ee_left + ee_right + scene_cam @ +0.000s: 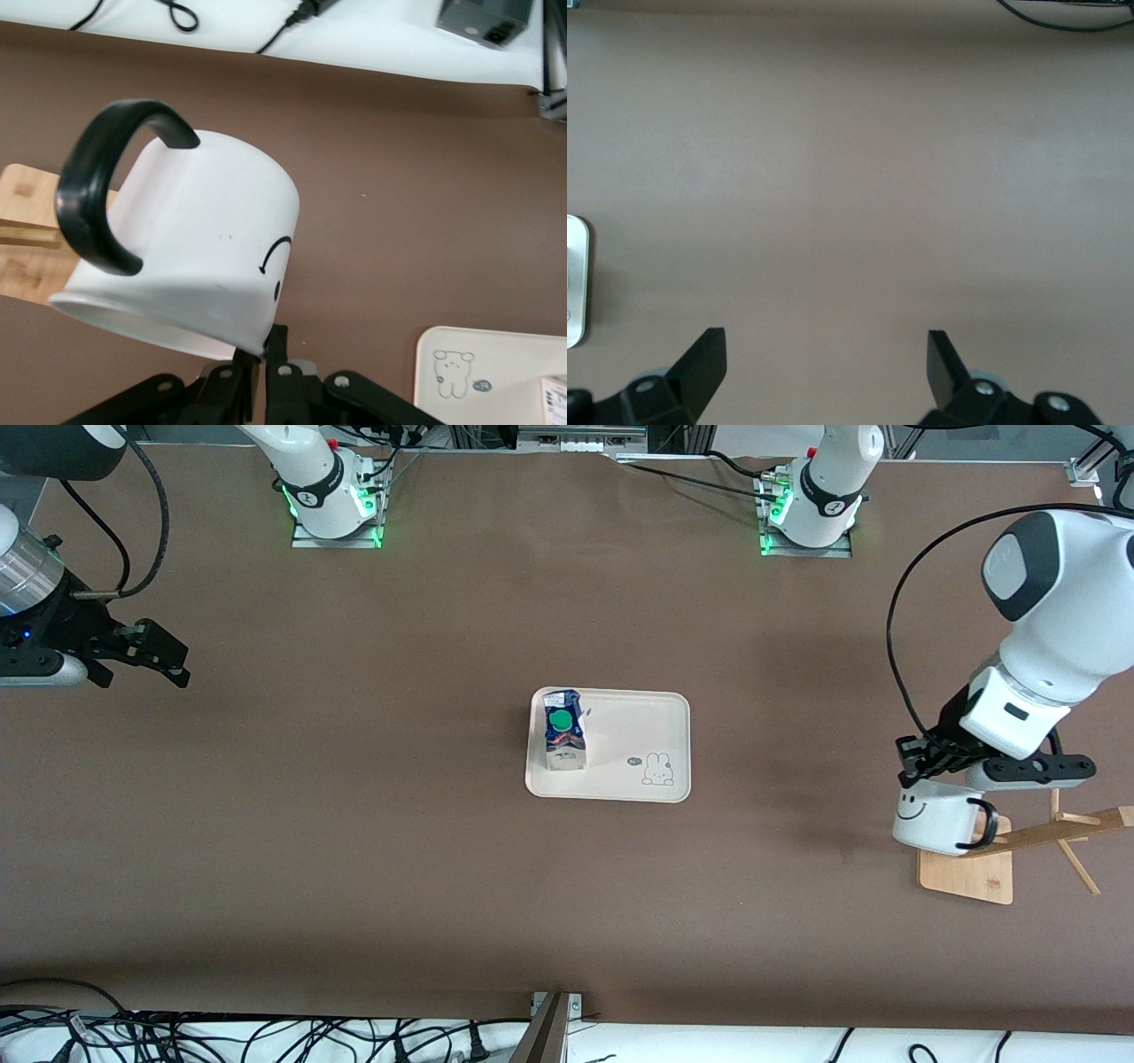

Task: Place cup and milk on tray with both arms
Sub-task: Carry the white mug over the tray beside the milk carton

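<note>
You have the white mug with the black smiley face and black handle (937, 822) up in the air at the left arm's end of the brown table (354, 824), tipped over with its mouth toward the wrist. The left gripper (921, 766) has its jaws pinched narrow on the mug's rim — in the left wrist view its fingers (282, 376) meet at the rim's edge below the smiley face (275, 261). The mug hangs over the square wooden rack base (966, 872), whose slanted wooden pegs (1076, 833) stick out beside it.

The cream rectangular tray with the rabbit drawing (633, 731) lies near the middle of the table, well apart from the mug. The small gable-top milk carton with blue-and-white print and a round green cap (564, 731) stands on the tray, against the edge toward the right arm's end.

Your right gripper (159, 657) waits over bare table at the right arm's end, jaws spread wide and holding nothing — its two black fingers (704, 359) stand far apart.
</note>
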Controlling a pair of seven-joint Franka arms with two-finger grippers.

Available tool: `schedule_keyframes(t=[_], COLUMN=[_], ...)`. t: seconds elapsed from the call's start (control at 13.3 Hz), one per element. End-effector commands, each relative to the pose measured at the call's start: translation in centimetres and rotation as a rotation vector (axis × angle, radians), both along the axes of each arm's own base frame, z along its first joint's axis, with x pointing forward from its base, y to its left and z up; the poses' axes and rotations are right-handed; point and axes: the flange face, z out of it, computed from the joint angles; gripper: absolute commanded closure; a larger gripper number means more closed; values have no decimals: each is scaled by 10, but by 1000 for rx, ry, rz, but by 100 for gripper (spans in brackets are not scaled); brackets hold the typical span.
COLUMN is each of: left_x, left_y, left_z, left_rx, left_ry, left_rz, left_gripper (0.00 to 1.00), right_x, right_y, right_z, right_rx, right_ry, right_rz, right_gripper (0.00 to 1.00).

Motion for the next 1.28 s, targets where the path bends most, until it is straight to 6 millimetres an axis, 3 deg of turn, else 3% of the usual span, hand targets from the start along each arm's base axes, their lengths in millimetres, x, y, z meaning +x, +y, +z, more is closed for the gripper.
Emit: schedule_keyframes(t=[0.0, 0.08, 0.15, 0.23, 0.38, 0.6, 0.75, 0.9, 1.13, 1.2], left_x=[-9, -12, -18, -25, -27, -22, -32, -43, -26, -30], left_y=[-36, -38, -49, -86, -130, -177, -227, -259, -276, -287], left_z=[9, 18, 12, 19, 3, -27, -51, -86, -160, -179], left_rx=[16, 12, 5, -6, 8, 13, 32, 95, 54, 61], left_ry=[49, 120, 221, 276, 402, 511, 553, 579, 630, 655], left_rz=[-79, -84, -99, -135, -154, -139, -136, -144, 5, 11], left_gripper=[100, 100, 100, 100, 100, 100, 100, 100, 100, 100], right_x=[3, 3, 3, 3, 3, 3, 3, 3, 3, 3], right_y=[-2, -2, -2, -3, -2, -2, -2, -2, -2, -2], right_z=[4, 4, 4, 4, 4, 4, 4, 4, 4, 4], right_rx=[-12, -12, -12, -14, -12, -12, -12, -12, -12, -12], right_ry=[-9, -7, -9, -7, -9, -7, -7, -7, -7, -7], right_rz=[-3, -4, -4, -4, -4, -4, -4, -4, -6, -4], right_gripper=[0, 0, 0, 0, 0, 0, 0, 0, 0, 0])
